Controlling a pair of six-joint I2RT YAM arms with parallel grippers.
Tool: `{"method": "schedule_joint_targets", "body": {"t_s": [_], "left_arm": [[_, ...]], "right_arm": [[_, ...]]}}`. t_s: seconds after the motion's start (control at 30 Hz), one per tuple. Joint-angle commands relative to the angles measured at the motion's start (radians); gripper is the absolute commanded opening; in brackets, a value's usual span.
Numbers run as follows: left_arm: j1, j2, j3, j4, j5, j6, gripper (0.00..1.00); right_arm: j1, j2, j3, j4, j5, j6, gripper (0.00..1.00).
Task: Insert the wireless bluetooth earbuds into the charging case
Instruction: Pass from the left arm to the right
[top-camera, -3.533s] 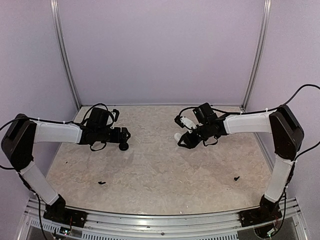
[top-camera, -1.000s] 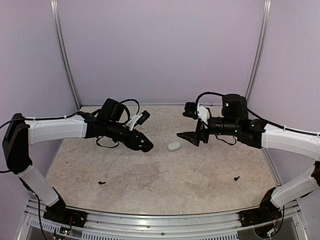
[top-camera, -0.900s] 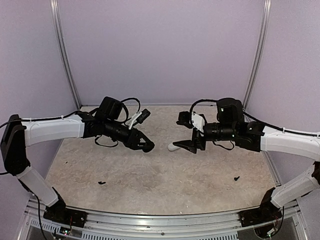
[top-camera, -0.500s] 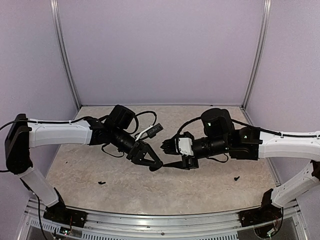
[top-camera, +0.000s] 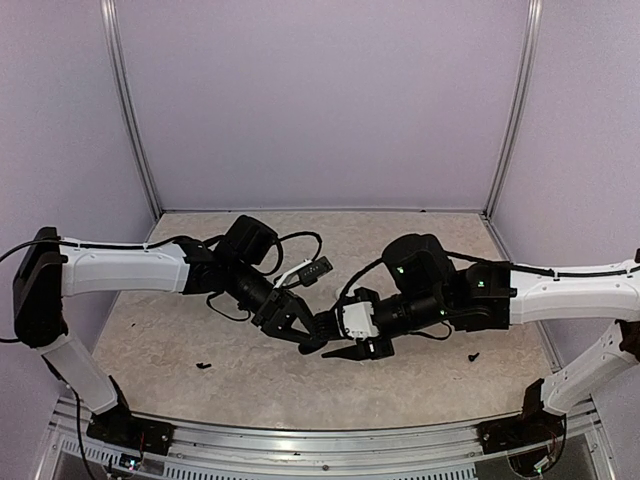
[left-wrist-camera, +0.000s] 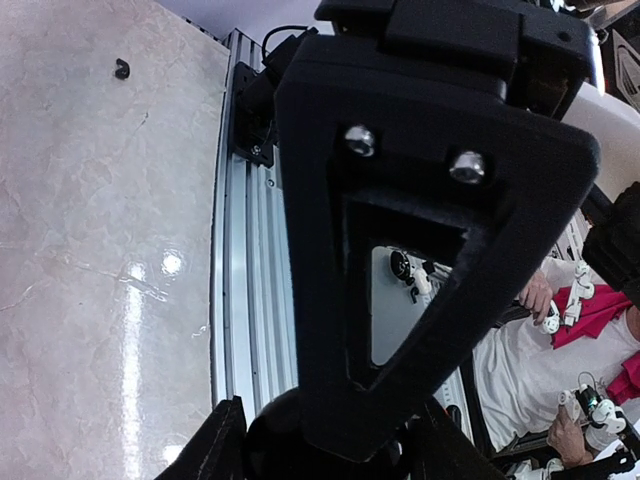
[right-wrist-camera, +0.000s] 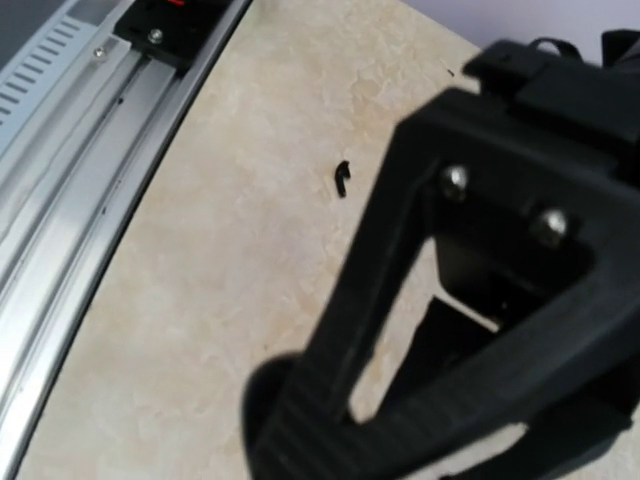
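My two grippers meet tip to tip over the middle of the table, toward its near side. My left gripper (top-camera: 305, 338) is shut on a black round piece (left-wrist-camera: 330, 445) that sits dark between its two fingers. My right gripper (top-camera: 335, 338) reaches in from the right, its black fingers against the left gripper's tip. One of those triangular fingers (left-wrist-camera: 430, 220) fills the left wrist view. Whether the right jaws hold anything is hidden. The charging case and the earbuds are out of view. A white sliver (right-wrist-camera: 540, 455) lies at the bottom of the right wrist view, and I cannot tell what it is.
A tiny black bit (top-camera: 203, 366) lies on the marble table near the front left and another (top-camera: 473, 356) at the front right. The aluminium rail (top-camera: 320, 440) runs along the near edge. Purple walls close in the back and sides.
Both arms have swung inward and toward the near edge until the grippers met. The right jaws have widened. The white case that lay mid-table a second ago no longer shows.
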Motion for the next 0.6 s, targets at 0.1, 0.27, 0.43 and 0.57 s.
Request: {"method": "schedule_joint_targets", "body": {"t_s": [0.1,0.27,0.43,0.57], "left_arm": [[-0.016,0.002,0.029,0.024,0.038,0.018,0.33],[-0.022,0.011,0.032,0.024,0.042,0.013,0.34],[-0.024,0.009,0.032,0.026,0.050,0.011,0.34],[-0.031,0.009,0.032,0.036,0.056,0.011,0.34]], "right_arm": [[0.009,-0.019,0.002,-0.053,0.029,-0.010,0.49],[0.011,0.005,0.024,-0.056,0.015,-0.015,0.43],[0.019,0.015,0.031,-0.066,0.012,-0.019,0.37],[0.025,0.019,0.035,-0.076,0.014,-0.020,0.34]]}}
